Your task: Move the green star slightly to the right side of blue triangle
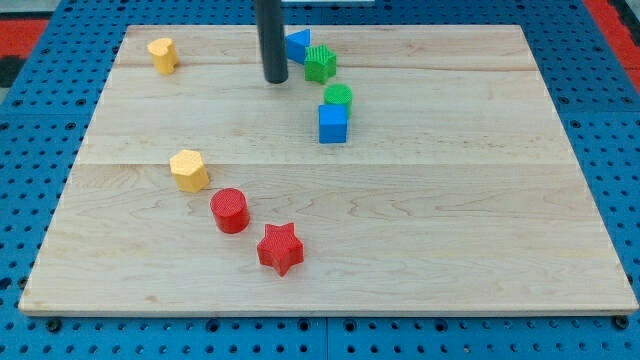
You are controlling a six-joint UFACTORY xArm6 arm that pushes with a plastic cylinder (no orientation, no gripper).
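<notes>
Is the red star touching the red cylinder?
No. A strip of bare board shows between the red star and the red cylinder, which sits up and to the view's left of it.

Green star beside blue triangle, near the view's top

The green star (320, 63) lies flat on the wooden board, touching the right side of the blue triangle (298, 43), which is partly hidden behind the dark rod.

Robotics lab bench, wooden board (420, 250) on blue perforated base (600, 120), printed coloured blocks
</notes>
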